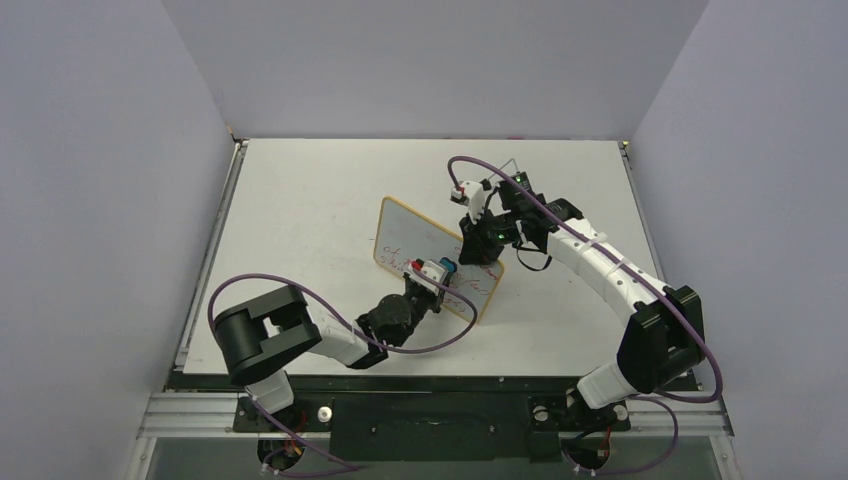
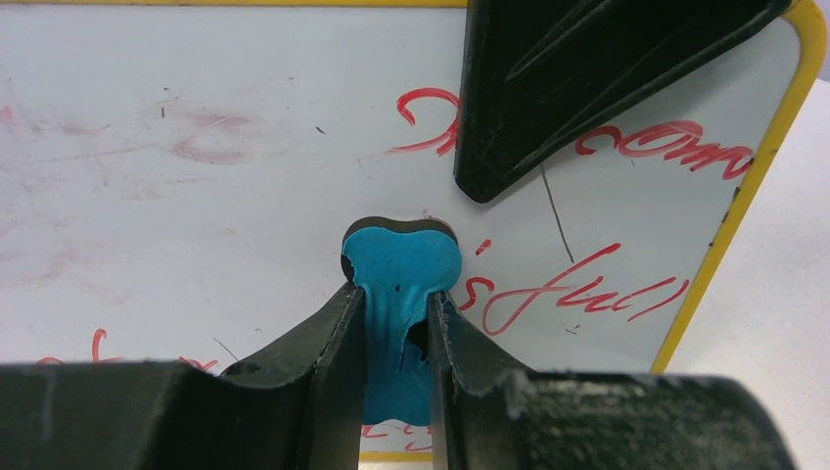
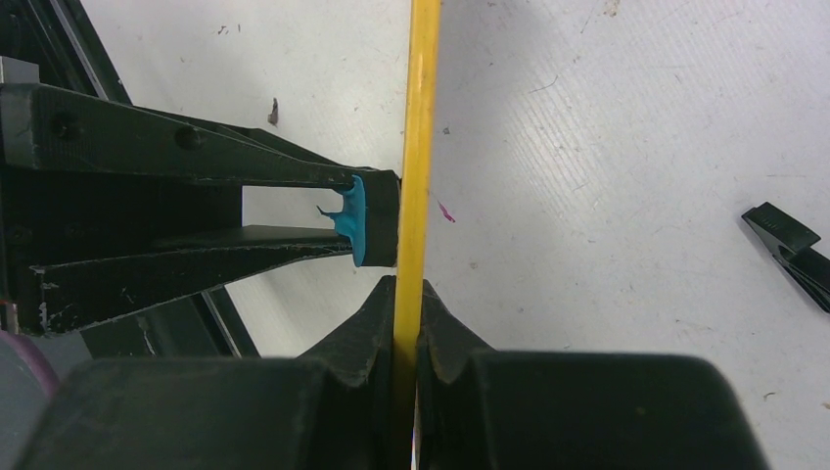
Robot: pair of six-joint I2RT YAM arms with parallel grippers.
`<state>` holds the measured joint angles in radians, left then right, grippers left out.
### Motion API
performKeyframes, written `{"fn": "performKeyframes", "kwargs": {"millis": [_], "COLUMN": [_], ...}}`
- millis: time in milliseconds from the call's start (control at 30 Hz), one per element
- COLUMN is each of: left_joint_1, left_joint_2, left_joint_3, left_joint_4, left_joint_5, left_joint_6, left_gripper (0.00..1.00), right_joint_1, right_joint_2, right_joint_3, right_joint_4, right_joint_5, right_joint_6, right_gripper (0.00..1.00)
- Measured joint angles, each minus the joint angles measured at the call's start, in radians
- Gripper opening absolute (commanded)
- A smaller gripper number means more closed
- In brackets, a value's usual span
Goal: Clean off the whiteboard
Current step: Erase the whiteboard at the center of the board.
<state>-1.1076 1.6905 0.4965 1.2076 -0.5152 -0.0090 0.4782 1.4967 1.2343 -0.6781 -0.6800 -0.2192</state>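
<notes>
Left gripper (image 2: 396,294) clamps blue eraser (image 2: 401,259) against whiteboard (image 2: 196,196); right gripper (image 3: 409,294) pinches its frame (image 3: 421,98), finger (image 2: 587,78) hiding red writing (image 2: 568,294); black piece (image 3: 788,250) lies beside.

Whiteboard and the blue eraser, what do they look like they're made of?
Whiteboard: smooth, glossy white face, probably coated board or plastic; red marker smears on it. Its frame looks yellow, plastic or painted wood, unclear. Eraser: seemingly soft blue foam with a dark felt-like face, squashed where the left gripper pinches it.
</notes>
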Motion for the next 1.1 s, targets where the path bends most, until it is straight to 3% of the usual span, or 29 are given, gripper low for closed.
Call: {"fn": "performKeyframes", "kwargs": {"millis": [467,1100], "left_joint_1": [0.057,0.059], "left_joint_2": [-0.14,-0.014], "left_joint_3": [0.044,-0.069], "left_joint_4": [-0.193,-0.019], "left_joint_5": [0.125,0.175], "left_joint_6": [0.016,-0.111], "left_gripper": [0.0,0.0], "right_joint_1": [0.001,0.002], "right_joint_2": [0.001,0.001], "right_joint_3": [0.002,0.003], "right_joint_4": [-0.005,-0.007], "right_joint_5": [-0.013,-0.015], "right_joint_6": [-0.015,-0.019], "right_gripper": [0.0,0.0]}}
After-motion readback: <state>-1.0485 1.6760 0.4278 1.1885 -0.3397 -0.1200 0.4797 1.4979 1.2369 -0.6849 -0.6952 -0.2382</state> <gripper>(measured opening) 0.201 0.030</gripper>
